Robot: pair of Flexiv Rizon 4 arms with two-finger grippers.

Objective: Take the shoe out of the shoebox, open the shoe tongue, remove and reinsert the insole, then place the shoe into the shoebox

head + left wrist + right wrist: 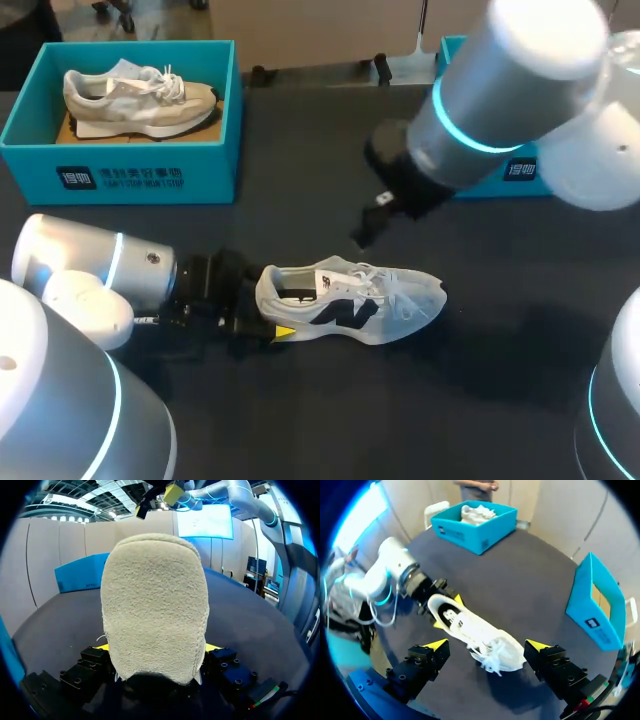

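**While white shoe (350,305) is lying on table (300,420), L gripper (268,310) is pinching its heel**

Although two boxes are standing at the back, the white shoe is sitting outside both, near table centre, toe pointing toward R side, laces and tongue facing up. L gripper is clamping the heel w/ a yellow tip on each flank; heel cup is filling L wrist view. R gripper (487,645) is hanging above the toe end, fingers spread wide, touching nothing. Back-L shoebox (150,175) is holding a beige shoe (140,100). Back-R shoebox (597,605) is standing well apart from the white shoe, partly hidden by R arm in head view.
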